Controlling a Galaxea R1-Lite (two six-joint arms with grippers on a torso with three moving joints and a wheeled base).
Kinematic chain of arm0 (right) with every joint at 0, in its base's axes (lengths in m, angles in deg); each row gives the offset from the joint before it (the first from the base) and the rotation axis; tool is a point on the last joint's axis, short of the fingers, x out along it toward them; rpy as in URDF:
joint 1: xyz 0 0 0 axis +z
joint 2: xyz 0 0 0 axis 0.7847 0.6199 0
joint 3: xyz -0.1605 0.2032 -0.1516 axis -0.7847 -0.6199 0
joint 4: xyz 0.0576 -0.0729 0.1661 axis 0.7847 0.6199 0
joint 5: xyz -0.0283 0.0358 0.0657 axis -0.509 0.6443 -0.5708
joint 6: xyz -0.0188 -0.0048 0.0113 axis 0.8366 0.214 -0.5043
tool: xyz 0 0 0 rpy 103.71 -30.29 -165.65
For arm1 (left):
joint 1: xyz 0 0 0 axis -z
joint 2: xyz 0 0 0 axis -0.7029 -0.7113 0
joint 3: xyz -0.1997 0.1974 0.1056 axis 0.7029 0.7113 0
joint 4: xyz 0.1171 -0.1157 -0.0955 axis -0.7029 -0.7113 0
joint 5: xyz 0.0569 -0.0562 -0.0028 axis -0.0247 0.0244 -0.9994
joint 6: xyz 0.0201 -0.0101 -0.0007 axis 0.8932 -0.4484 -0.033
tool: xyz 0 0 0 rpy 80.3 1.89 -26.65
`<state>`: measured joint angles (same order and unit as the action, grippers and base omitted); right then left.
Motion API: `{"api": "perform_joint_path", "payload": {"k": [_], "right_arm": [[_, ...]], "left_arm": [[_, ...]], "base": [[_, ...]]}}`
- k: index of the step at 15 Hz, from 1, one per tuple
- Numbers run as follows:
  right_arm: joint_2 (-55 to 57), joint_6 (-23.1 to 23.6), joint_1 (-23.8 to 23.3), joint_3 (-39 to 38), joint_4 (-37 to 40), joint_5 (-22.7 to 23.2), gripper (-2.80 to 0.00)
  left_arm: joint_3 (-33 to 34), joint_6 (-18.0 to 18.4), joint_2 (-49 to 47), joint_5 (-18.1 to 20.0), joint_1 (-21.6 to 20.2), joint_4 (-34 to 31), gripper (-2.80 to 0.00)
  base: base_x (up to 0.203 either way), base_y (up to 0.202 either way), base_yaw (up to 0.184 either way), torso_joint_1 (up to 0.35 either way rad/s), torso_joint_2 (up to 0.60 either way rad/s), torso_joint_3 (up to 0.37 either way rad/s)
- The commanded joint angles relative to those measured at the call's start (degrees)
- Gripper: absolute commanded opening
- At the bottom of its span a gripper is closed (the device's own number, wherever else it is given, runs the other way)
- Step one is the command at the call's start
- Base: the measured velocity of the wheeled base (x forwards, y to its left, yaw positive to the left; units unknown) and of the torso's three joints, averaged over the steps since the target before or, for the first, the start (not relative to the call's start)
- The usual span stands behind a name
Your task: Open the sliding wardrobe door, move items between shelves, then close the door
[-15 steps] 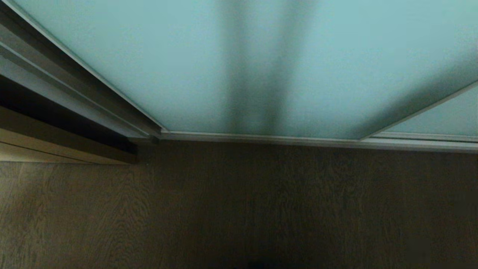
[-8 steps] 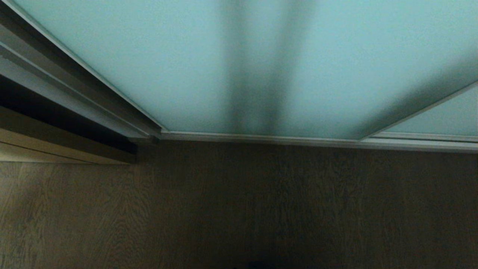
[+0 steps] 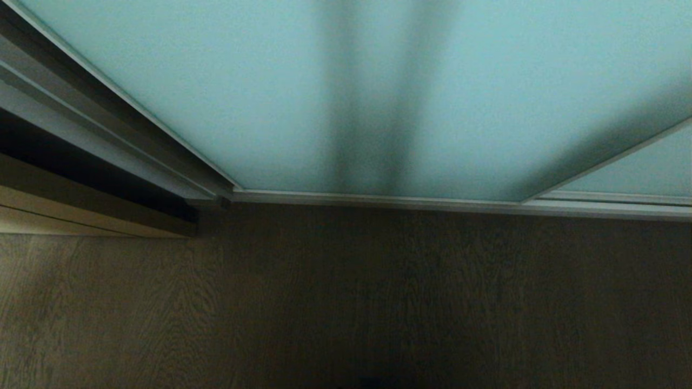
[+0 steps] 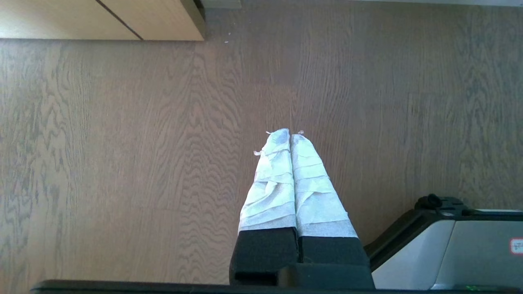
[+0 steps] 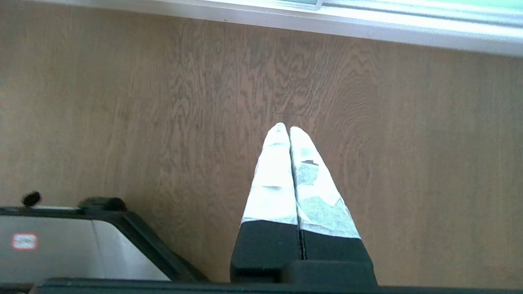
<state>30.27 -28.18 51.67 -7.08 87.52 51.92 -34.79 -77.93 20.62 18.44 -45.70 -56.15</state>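
- The tall frosted pale blue-green glass sliding wardrobe door (image 3: 346,92) in its thin silver metal frame filled the upper part of the head view, standing shut across the opening, its bottom rail meeting the brown wood-grain floor (image 3: 346,302).
- A second frosted glass panel (image 3: 643,175) showed at the right edge, just behind the first.
- A light wood door (image 3: 81,216) stood at the far left, beside the dark silver track.
- No bag, cloth piece or shelf was in sight.
- Neither arm appeared in the head view.
- The left tool (image 4: 290,134) hung above bare floor, its white-wrapped fingers (image 4: 271,183) pressed together on nothing, near the robot's grey base (image 4: 449,253).
- The right tool (image 5: 285,127) hung above the floor near the door's silver rail (image 5: 327,24), its taped fingers (image 5: 273,179) likewise pressed together and empty.
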Motion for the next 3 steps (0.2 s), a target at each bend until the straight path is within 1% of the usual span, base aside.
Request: {"api": "perform_joint_path", "payload": {"k": [1,3], "right_arm": [[-0.01,-0.20,-0.06,0.00,-0.05,0.01,-2.80],[-0.01,-0.20,-0.07,0.00,-0.05,0.01,-2.80]], "left_arm": [[-0.01,-0.09,-0.18,0.00,-0.02,0.00,-2.80],[-0.01,-0.09,-0.18,0.00,-0.02,0.00,-2.80]], "base": [[0.000,0.000,0.000,0.000,0.00,0.000],[0.000,0.000,0.000,0.000,0.00,0.000]]}}
